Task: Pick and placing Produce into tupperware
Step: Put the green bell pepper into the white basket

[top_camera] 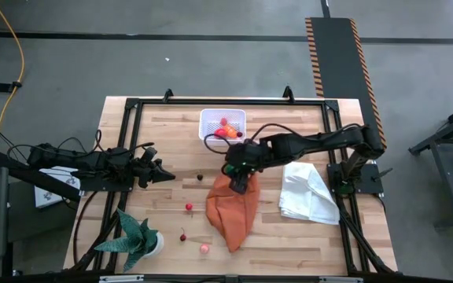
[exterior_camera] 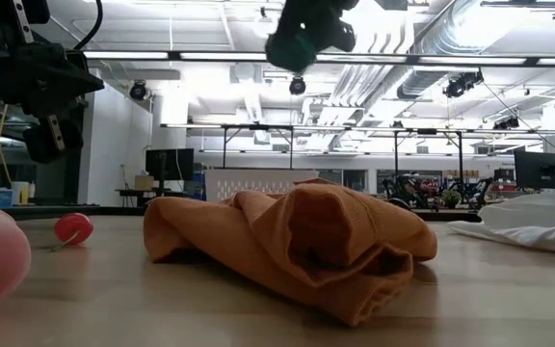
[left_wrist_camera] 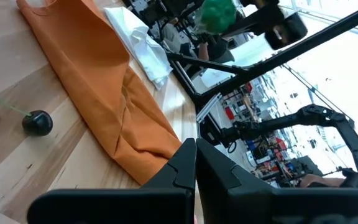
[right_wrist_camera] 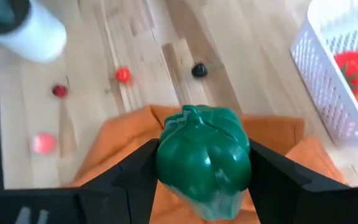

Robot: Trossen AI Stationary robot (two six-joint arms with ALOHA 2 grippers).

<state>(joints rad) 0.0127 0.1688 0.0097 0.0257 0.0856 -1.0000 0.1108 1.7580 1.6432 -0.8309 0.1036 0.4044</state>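
The right pincer [right_wrist_camera: 202, 163] pinches a green pepper [right_wrist_camera: 203, 159] above the orange cloth [top_camera: 233, 211] near the desk's [top_camera: 163, 134] middle, just short of the white tub [top_camera: 222, 126] at the far edge, while the left pincer [top_camera: 160, 174], pressed together, waits by the left edge.

From my overhead feed I see a wooden surface [top_camera: 305, 236] with a black frame along its edges. An orange cloth [top_camera: 234, 212] lies crumpled just right of centre, stretching toward six o'clock. Just beside it, at three o'clock, a white cloth [top_camera: 309, 192] sits bunched up, apart from the orange one. Down at seven o'clock stands a green spiky plant [top_camera: 132, 236] in a small white pot [top_camera: 154, 244]. Beyond the surface at one o'clock, a dark floor panel with an orange-and-black striped edge [top_camera: 364, 63] runs away from me.
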